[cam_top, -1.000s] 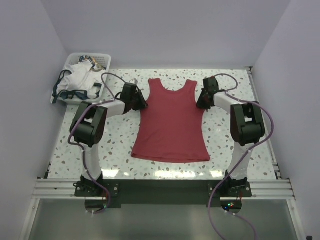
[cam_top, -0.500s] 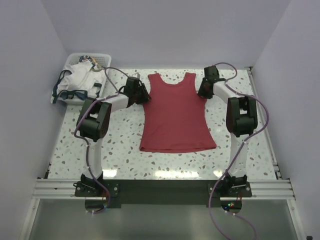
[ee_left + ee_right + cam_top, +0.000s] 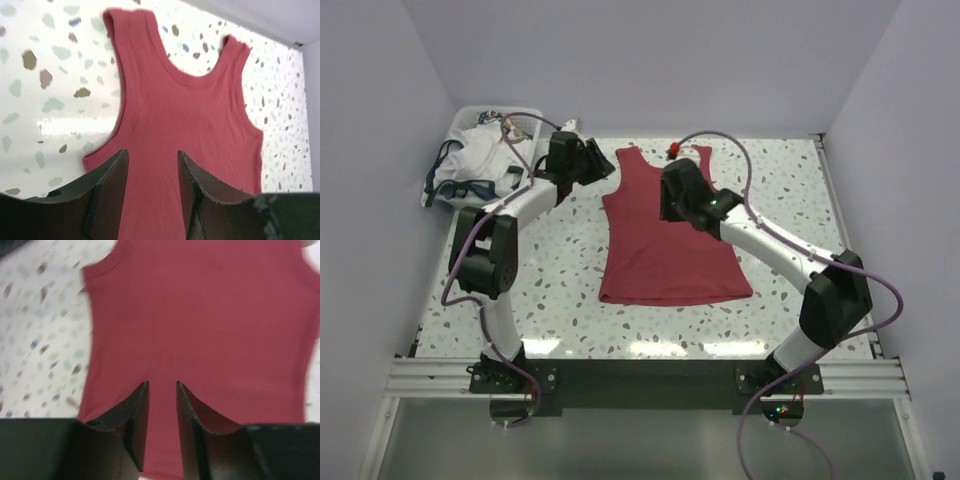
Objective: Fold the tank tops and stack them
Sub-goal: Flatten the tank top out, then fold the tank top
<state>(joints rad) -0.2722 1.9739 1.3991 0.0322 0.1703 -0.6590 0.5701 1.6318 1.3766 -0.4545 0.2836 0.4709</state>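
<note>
The dark red tank top (image 3: 660, 245) lies flat in the middle of the table, straps toward the far edge. It also shows in the left wrist view (image 3: 190, 115) and the right wrist view (image 3: 210, 315). My left gripper (image 3: 603, 165) is open and empty, just left of the top's left strap. My right gripper (image 3: 667, 205) is open and empty, hovering over the top's upper chest. In the left wrist view the left gripper (image 3: 152, 162) shows spread fingers above the cloth; the right gripper (image 3: 162, 386) does the same. The white tank top (image 3: 475, 160) with navy trim lies crumpled in the basket.
A white plastic basket (image 3: 525, 112) stands at the far left corner, on the speckled table (image 3: 560, 290). White walls close in the left, far and right sides. The right arm's cable (image 3: 720, 140) arcs over the top's right strap.
The right gripper left the right strap and swung inward over the top's chest. The left gripper lifted and shifted slightly toward the far edge. The top had slid toward the far edge.
</note>
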